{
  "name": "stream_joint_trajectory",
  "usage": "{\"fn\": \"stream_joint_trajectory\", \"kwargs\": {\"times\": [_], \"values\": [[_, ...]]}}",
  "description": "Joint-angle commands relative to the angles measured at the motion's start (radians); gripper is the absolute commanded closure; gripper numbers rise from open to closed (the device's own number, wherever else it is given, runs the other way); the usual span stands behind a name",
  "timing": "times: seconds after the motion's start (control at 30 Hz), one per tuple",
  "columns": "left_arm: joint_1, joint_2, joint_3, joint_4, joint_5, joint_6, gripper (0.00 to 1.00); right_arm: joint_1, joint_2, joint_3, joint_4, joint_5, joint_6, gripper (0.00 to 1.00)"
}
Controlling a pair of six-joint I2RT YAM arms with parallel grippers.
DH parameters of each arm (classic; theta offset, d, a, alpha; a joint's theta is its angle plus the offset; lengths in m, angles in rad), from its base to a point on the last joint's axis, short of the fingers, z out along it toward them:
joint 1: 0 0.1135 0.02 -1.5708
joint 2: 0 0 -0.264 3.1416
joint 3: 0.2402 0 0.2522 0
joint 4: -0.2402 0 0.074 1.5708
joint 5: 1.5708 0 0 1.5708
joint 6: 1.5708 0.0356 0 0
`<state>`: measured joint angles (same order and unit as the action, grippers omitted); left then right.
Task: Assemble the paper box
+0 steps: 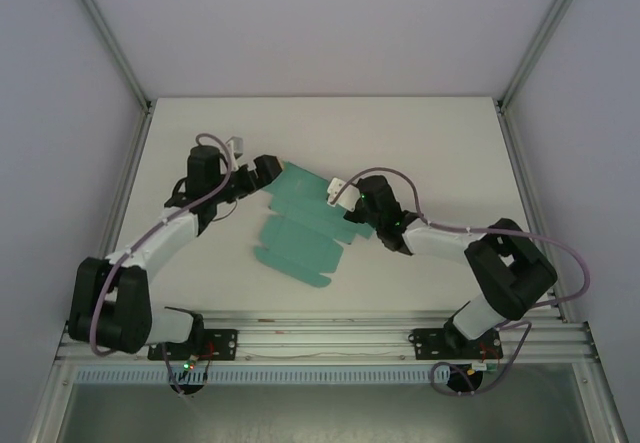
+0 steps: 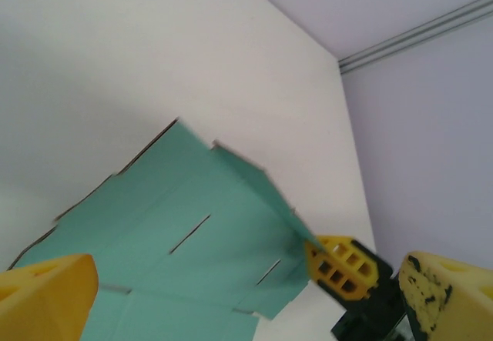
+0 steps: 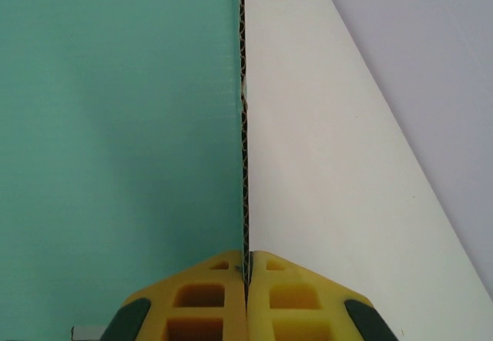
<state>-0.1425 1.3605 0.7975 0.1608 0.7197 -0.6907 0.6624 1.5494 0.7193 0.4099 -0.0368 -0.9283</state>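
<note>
1. Top view: the paper box is a flat teal die-cut sheet on the table, lying between my two grippers. My left gripper is at the sheet's far corner. I can't tell from here whether it touches the card. My right gripper is further right on the same far edge.
2. Left wrist: my left gripper is spread wide, with a yellow finger at each side and nothing clamped. The paper box lies ahead of the fingers and between them, slits showing. One flap is lifted off the table. My right gripper's yellow pad pinches that flap, just beside my left gripper's right-hand finger.
3. Right wrist: my right gripper has its pads together, clamped on the card edge. The edge runs straight ahead from the pinch, with the teal face left of the pads and white table to the right.
</note>
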Motion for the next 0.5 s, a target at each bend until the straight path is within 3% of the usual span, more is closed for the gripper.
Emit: {"fn": "stream_joint_trajectory", "kwargs": {"times": [0.0,0.2,0.33,0.47], "values": [[-0.007,0.077,0.064,0.100,0.063,-0.050,0.01,0.009,-0.015,-0.008,0.055,0.009,0.001,1.00],[-0.008,0.201,0.181,0.037,0.029,-0.018,0.22,0.009,-0.056,-0.025,0.028,-0.029,0.006,1.00],[-0.010,0.267,0.221,0.049,0.074,-0.018,0.35,0.009,-0.055,-0.030,0.032,-0.020,0.013,1.00],[-0.015,0.322,0.255,0.006,0.092,0.009,0.42,0.011,-0.049,-0.027,0.033,-0.019,0.017,1.00]]}}
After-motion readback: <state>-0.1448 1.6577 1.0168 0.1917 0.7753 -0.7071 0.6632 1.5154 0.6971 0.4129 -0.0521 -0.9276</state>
